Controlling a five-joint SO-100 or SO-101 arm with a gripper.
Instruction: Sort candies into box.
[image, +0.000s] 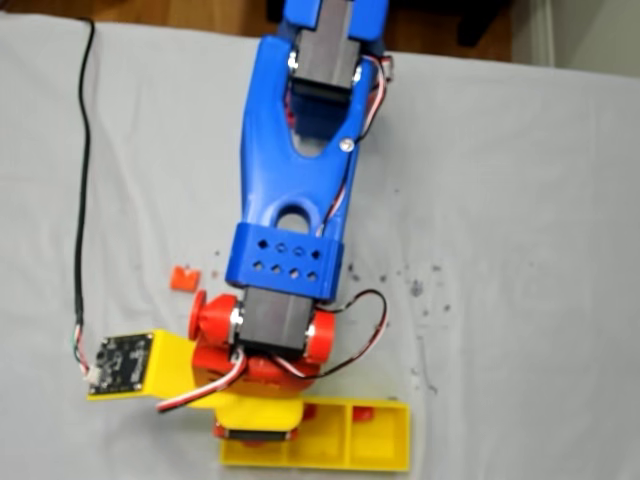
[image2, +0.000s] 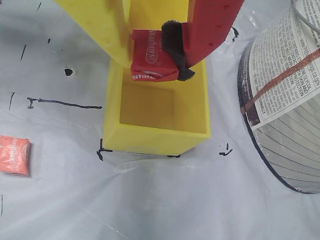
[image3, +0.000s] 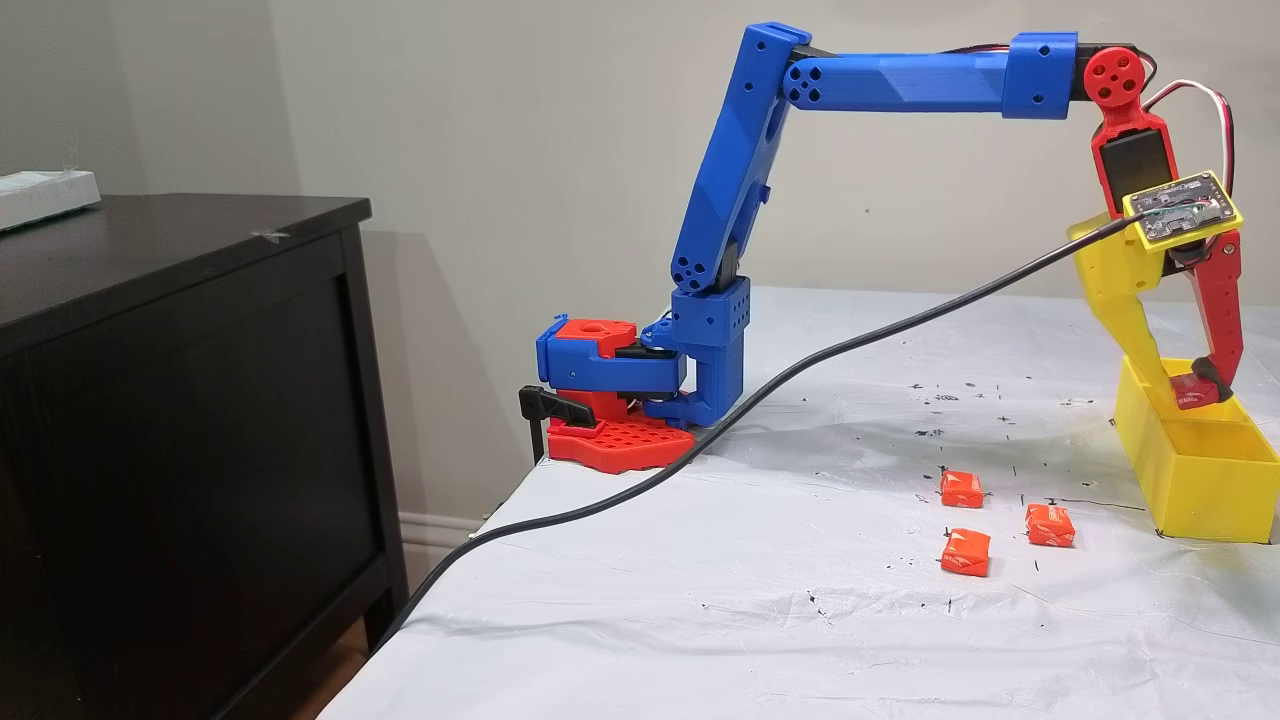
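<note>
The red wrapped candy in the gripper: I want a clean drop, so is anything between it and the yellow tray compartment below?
Nothing visible. The small red wrapped candy, pinched in the gripper, hangs over the bright yellow plastic tray; the compartment beneath looks open and bare.

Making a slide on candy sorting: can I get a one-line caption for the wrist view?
Gripper holds a red candy over the yellow box; an orange candy lies on the table.
</note>
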